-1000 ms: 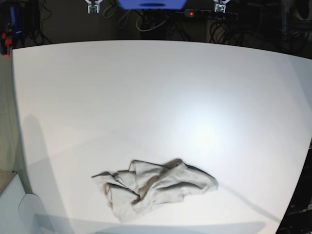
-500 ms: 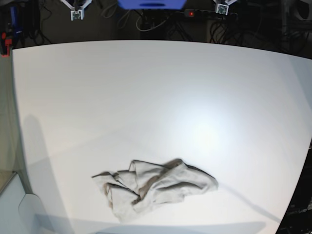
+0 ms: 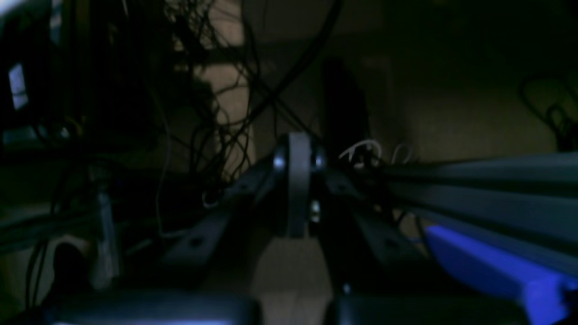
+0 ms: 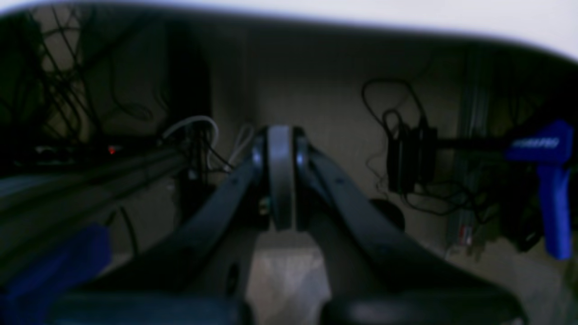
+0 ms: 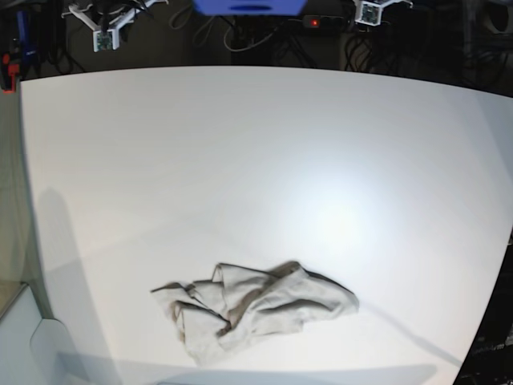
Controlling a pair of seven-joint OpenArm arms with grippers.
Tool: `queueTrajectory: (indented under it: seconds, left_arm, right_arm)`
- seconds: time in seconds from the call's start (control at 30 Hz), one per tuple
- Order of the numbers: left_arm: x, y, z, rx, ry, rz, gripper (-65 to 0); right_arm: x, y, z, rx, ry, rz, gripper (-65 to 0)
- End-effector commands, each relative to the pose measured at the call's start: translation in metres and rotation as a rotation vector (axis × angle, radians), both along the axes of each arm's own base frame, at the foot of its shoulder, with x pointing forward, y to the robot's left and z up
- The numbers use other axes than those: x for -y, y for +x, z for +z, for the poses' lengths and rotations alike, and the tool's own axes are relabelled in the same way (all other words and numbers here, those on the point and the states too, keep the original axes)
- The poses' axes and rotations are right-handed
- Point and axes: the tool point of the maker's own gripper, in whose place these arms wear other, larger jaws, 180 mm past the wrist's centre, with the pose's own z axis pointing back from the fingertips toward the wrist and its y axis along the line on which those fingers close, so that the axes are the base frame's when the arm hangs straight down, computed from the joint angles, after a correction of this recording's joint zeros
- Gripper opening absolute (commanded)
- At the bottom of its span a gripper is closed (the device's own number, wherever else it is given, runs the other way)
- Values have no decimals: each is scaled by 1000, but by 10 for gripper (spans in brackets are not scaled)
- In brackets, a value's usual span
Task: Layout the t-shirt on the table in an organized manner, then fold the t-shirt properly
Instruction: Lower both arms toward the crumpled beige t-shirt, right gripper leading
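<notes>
- Since the earlier base frames, the right end effector (image 5: 105,38) has shifted further toward the upper left of the frame; the left end effector (image 5: 368,12) has also moved a little at the top edge, right of centre.
- Right end effector (image 4: 280,180): in its wrist view the two dark fingers (image 4: 212,212) converge on a grey centre piece, clenched with nothing between them, over dark floor and cables.
- Left end effector (image 3: 298,189): the dim wrist view shows the same clenched form, nothing held.
- Both end effectors sit beyond the bench's far edge, well apart from the t-shirt.
- T-shirt (image 5: 252,309): crumpled in a beige heap, lower centre of the base frame, near the bench's lower edge, untouched and not laid out.
- Bench (image 5: 256,160): white; its edge appears as a pale strip (image 4: 406,13) along the top of the right wrist view.
</notes>
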Motion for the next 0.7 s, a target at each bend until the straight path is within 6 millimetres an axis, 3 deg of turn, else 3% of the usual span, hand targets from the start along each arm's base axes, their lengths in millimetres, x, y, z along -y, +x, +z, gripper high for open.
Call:
queueTrajectory:
  seconds: [0.0,0.23,0.43,0.67]
  left_arm:
    - [2,5,16,48,-8,-1,-649]
    - [11,25,62,154,-37,-5,-649]
    - [14,41,75,211,-49,6,-649]
    - [18,67,84,245,-57,27,-649]
  right_arm:
    - [-3,5,12,31,5,25,-632]
    - [-8,21,26,78,11,35,-632]
    - [-37,50,32,134,92,196,-632]
    - [-42,89,46,235,92,226,-632]
